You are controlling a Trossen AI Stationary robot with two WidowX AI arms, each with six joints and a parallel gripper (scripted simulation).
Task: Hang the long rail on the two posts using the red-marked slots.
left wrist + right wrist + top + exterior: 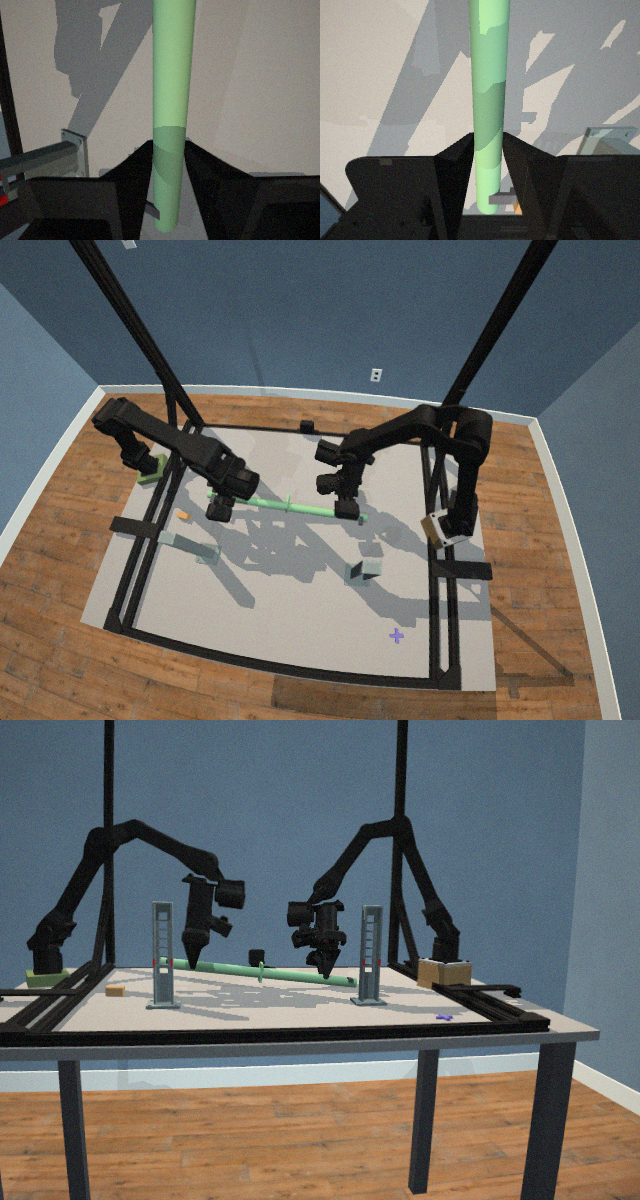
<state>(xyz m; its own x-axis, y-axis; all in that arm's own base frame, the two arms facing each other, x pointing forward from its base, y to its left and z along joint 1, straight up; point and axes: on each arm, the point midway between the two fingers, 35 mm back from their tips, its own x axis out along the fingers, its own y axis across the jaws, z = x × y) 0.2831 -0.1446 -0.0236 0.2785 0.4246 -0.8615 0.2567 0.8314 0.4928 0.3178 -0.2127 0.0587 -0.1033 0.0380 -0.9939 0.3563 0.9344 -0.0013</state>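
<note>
Near both ends of the long rail (312, 509) (232, 971) (172, 65) (490, 65), double grip
Left gripper (346, 513) (326, 976) (168, 145) and right gripper (219, 513) (193, 966) (487, 136) are both clamped on it, I'd say.

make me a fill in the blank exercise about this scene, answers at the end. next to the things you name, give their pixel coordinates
The left gripper (347, 513) (326, 976) (168, 145) and right gripper (220, 506) (193, 968) (487, 136) are both closed on the long ____. The slot marks on the posts (191, 544) (371, 567) (156, 937) (379, 937) (50, 157) (612, 142) are colored ____. The plus-shaped piece (396, 635) (443, 1017) is colored ____.

Missing words: rail; red; purple.
</note>
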